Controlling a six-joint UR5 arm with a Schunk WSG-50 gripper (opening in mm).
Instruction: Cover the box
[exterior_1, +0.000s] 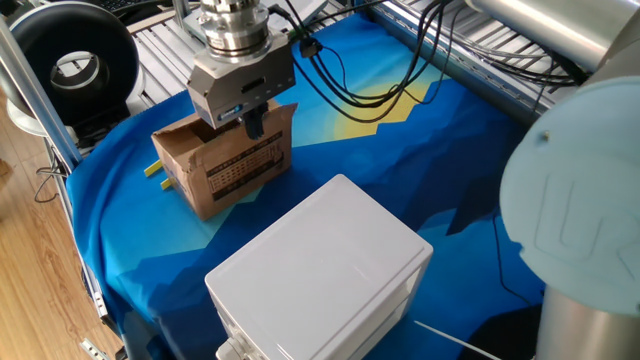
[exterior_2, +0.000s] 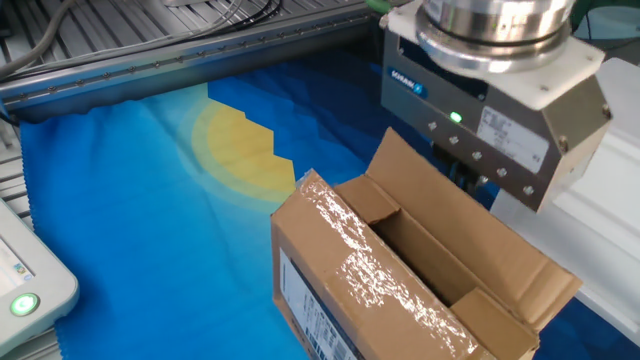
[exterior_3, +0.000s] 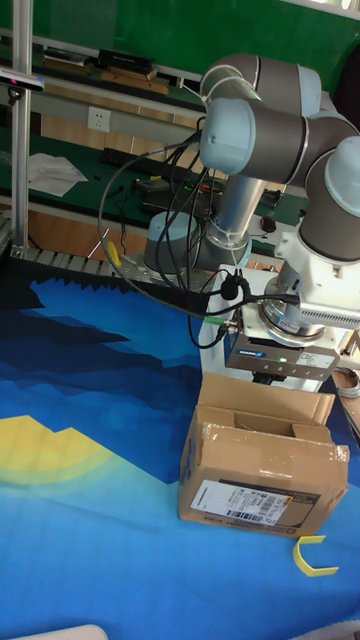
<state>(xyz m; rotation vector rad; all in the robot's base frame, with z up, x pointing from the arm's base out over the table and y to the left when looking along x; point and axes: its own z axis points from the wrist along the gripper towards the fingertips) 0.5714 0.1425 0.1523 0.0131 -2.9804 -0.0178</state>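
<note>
Print on box (exterior_1: 238, 168) too small to read

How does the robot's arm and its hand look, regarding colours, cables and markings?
The arm has pale blue-grey joints and silver tubes, with black cables hanging along it. The hand has a silver-grey boxy body with a blue logo, a lit green light, small printed labels and dark fingers.

We see the box (exterior_1: 225, 160), a small brown corrugated cardboard carton, standing upright on the blue cloth toward ten o'clock in one fixed view, with black printed text on the side wall facing us. In the other fixed view the box (exterior_2: 400, 285) has its top open: a glossy clear-taped flap lies along its near edge and a long flap stands raised along its far edge. In the tall fixed view the box (exterior_3: 262, 474) sits toward four o'clock with a white label on its front.
</note>
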